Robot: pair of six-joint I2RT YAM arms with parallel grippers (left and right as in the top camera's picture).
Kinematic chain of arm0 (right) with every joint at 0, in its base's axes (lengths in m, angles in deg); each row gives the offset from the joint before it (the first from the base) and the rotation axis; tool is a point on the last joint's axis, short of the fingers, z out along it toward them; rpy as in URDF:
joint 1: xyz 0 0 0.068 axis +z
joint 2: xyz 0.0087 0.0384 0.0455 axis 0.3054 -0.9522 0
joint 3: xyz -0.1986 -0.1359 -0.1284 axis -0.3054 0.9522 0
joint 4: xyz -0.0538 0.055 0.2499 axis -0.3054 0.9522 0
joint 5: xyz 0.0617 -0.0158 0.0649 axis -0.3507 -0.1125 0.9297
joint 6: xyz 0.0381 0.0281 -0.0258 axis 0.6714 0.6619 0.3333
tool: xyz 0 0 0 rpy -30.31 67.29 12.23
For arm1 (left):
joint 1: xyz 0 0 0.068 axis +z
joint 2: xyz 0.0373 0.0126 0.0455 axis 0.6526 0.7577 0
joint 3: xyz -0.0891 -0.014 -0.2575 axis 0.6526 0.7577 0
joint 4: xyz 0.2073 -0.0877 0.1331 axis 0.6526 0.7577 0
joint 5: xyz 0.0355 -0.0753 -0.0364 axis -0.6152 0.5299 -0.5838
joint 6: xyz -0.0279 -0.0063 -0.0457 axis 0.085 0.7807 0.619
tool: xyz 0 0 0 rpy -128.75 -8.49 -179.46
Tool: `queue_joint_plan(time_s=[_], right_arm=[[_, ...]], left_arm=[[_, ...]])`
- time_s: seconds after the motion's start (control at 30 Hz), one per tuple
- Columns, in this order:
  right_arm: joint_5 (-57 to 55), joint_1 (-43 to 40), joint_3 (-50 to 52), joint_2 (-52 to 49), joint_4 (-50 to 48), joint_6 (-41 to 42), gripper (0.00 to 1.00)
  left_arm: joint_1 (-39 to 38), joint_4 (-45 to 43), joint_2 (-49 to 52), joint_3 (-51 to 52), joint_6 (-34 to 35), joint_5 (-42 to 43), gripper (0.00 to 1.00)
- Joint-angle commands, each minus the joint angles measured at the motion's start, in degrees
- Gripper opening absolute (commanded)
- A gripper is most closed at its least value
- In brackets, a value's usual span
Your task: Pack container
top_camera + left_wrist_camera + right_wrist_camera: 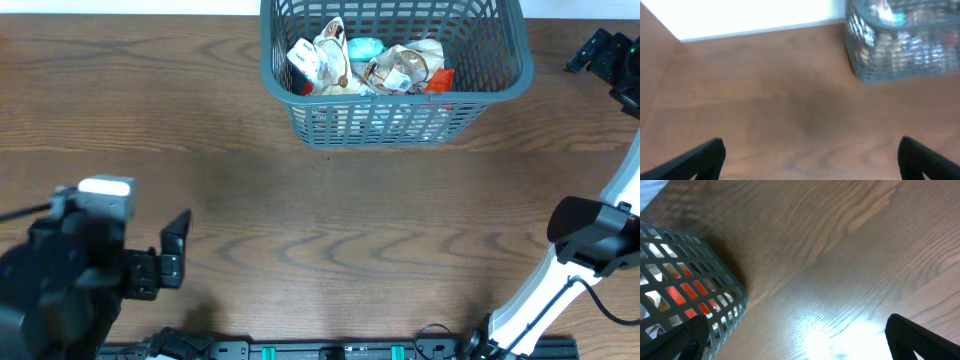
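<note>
The container (500, 85), a dark grey-blue slotted basket, stands at the table's far edge in the middle. Several snack packets (365, 65) lie inside it, white, teal and red. My left gripper (178, 250) is at the near left, well away from the basket, open and empty. In the left wrist view its fingers (705, 157) stand wide over bare wood, with the container (905, 55) blurred at the upper right. My right gripper (592, 55) hovers just right of the basket, open. In the right wrist view the basket wall (715, 287) is beside the left finger (680, 340).
The brown wooden table (330, 220) stretches between both arms. My right arm's white link and black joint (585, 240) stand at the near right. A black rail (330, 350) runs along the front edge. A white surface (755, 15) lies beyond the table's far edge.
</note>
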Motion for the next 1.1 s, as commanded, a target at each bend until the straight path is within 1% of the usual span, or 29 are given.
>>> queue_joint_plan(time_s=[0.0, 0.17, 0.3, 0.47, 0.7, 0.87, 1.07], right_arm=[[0.2, 0.3, 0.2, 0.6, 0.1, 0.0, 0.99], [0.2, 0.3, 0.2, 0.6, 0.1, 0.0, 0.99], [0.2, 0.3, 0.2, 0.6, 0.1, 0.0, 0.99], [0.2, 0.3, 0.2, 0.6, 0.1, 0.0, 0.99], [0.2, 0.3, 0.2, 0.6, 0.1, 0.0, 0.99], [0.2, 0.3, 0.2, 0.6, 0.1, 0.0, 0.99], [0.2, 0.3, 0.2, 0.6, 0.1, 0.0, 0.99]], left_arm=[[4.0, -5.7, -5.8, 7.8, -1.4, 0.0, 0.99], [9.0, -19.9, -14.8, 23.3, -1.4, 3.3, 0.99], [11.9, -29.2, -20.8, 35.2, -1.4, 7.4, 0.99], [13.0, -37.8, -24.9, 45.0, -0.8, 9.4, 0.99], [13.2, -52.9, -29.5, 57.0, -0.3, 10.3, 0.98], [13.6, -58.9, -31.5, 62.9, 1.0, 10.3, 0.99], [16.2, -60.0, -34.2, 68.1, 4.6, 10.3, 0.99]])
